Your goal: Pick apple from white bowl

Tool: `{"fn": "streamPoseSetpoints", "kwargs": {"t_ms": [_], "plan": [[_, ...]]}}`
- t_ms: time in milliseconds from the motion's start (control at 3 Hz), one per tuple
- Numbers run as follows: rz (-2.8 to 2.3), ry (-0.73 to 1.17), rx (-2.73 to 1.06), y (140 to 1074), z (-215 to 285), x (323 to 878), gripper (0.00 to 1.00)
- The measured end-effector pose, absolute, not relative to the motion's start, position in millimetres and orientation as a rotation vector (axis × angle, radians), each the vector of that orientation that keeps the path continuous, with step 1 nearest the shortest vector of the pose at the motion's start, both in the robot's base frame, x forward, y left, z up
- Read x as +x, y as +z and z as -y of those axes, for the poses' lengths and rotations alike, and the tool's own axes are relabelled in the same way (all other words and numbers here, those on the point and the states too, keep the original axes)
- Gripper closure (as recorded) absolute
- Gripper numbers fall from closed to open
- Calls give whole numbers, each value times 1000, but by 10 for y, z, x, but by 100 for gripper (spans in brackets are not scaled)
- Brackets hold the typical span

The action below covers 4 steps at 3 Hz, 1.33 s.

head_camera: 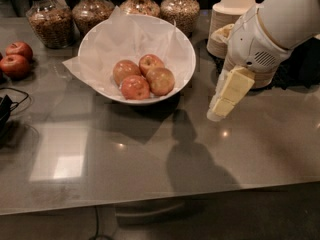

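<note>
The white bowl [95,49], lined with crinkled white paper, stands at the back middle of the grey table. Several apples lie in it. The dull yellow-brown apple [161,80] is the rightmost, touching pinker apples to its left and behind. My gripper [218,112] hangs to the right of the bowl, pointing down and left, well above the table and apart from the bowl's rim. It holds nothing that I can see.
Two deep red apples [16,59] lie at the far left. Glass jars [47,19] of dry food line the back edge. Stacks of beige disposable bowls [230,14] stand behind my arm at the right. A black cable [10,109] lies at the left edge.
</note>
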<state>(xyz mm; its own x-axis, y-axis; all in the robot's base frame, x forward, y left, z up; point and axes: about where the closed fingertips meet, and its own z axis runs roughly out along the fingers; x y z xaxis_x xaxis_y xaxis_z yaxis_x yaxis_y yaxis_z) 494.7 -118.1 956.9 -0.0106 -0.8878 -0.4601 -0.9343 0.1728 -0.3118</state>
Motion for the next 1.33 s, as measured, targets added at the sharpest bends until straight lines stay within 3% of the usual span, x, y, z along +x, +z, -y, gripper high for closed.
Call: {"fn": "streamPoseSetpoints", "kwargs": {"t_ms": [333,667,1333], "plan": [[-1815,161,-1716,9591,908,5141,0],[-1757,186,-1717,9637,722,5284,14],[-1687,222,-1703,9744,510,5524,26]]}}
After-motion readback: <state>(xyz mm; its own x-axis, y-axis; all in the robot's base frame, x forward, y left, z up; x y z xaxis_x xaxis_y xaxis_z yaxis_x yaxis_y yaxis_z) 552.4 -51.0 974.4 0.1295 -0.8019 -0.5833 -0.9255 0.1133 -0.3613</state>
